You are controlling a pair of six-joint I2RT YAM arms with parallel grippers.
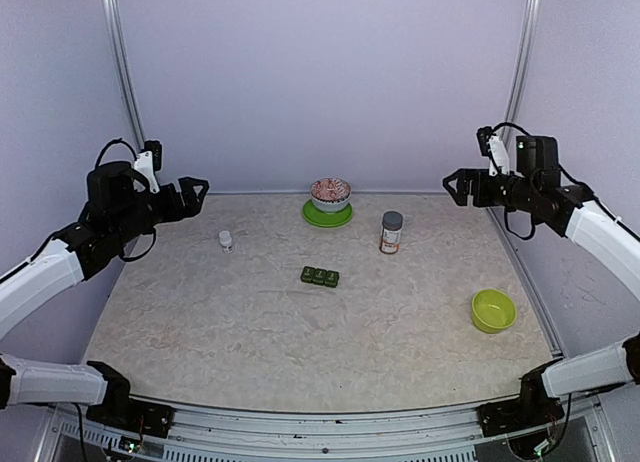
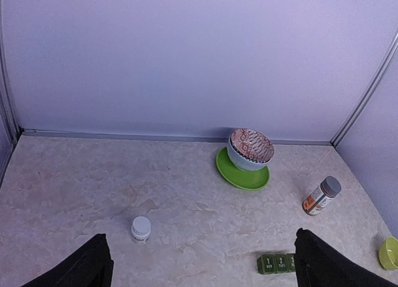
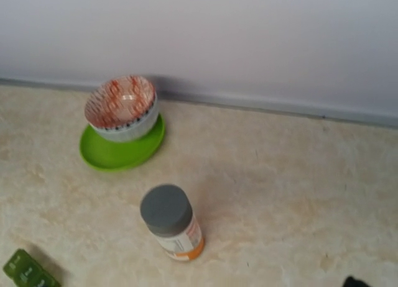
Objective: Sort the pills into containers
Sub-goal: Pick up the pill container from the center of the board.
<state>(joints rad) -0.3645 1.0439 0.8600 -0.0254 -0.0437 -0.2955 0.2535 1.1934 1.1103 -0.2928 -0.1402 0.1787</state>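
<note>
Dark green containers (image 1: 319,276) are found mid-table, lids down, within reach of either arm. No loose pills are made out; they are judged kept in the small white bottle (image 1: 226,241) to the left or the grey-capped bottle (image 1: 391,232) to the right. Left gripper (image 1: 197,190) and right gripper (image 1: 453,185) are held high at the sides, jaws spread, nothing gripped. Patterned bowl (image 1: 331,192) on green plate (image 1: 327,220) is noted behind, lime bowl (image 1: 493,310) near right. Approach unobstructed.
</note>
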